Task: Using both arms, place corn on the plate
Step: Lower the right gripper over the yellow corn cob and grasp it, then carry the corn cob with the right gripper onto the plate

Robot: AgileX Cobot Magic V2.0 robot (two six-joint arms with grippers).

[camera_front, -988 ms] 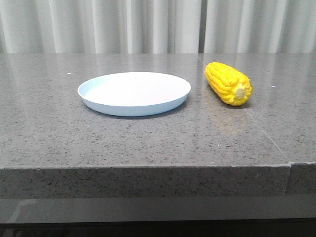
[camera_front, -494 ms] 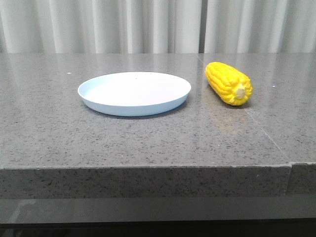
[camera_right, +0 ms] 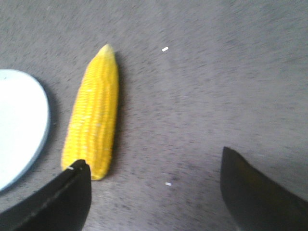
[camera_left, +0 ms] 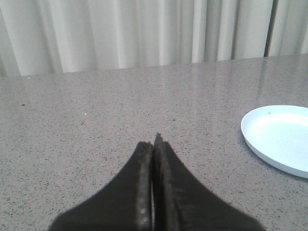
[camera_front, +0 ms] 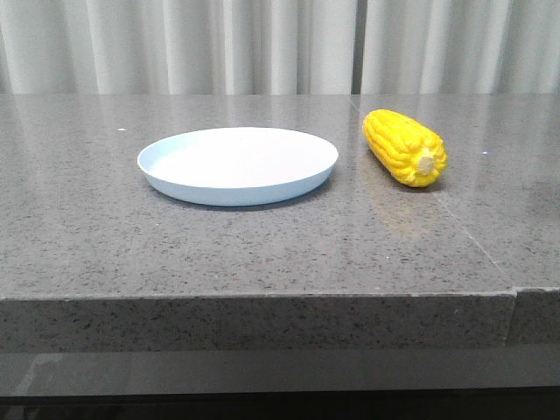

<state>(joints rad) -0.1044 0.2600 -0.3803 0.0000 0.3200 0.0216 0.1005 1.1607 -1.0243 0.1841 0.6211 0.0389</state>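
1. The corn [camera_front: 404, 148] is lying on its side on the grey stone table [camera_front: 262, 254], just right of the plate [camera_front: 237, 164] and apart from it, a narrow strip of tabletop showing between them. Its pale stub end is facing toward the camera and slightly rightward in the front view, its tapered tip pointing away.
2. The plate is sitting flat on the table with nothing on it.
3. The right gripper [camera_right: 154, 185] is hovering above the table with its two black fingers [camera_right: 57, 202] spread wide apart, holding nothing.
4. In the right wrist view the corn [camera_right: 94, 115] is lying off to the side of one finger, its stub end showing just beside that fingertip; whether the two are touching I cannot tell, since the finger is overlapping it in that view. The corn is sitting outside the gap between the fingers, not within it.
5. The plate's rim [camera_right: 41, 130] is showing beside the corn in that same view, on the side away from the gripper's gap.
6. The left gripper [camera_left: 154, 147] is hanging over bare tabletop with its fingers pressed together, pinching nothing.
7. The plate [camera_left: 279, 137] is lying ahead and to one side of the left gripper, well apart from it; the corn is not appearing in that view.
8. Pale curtains [camera_front: 262, 44] are hanging behind the table.
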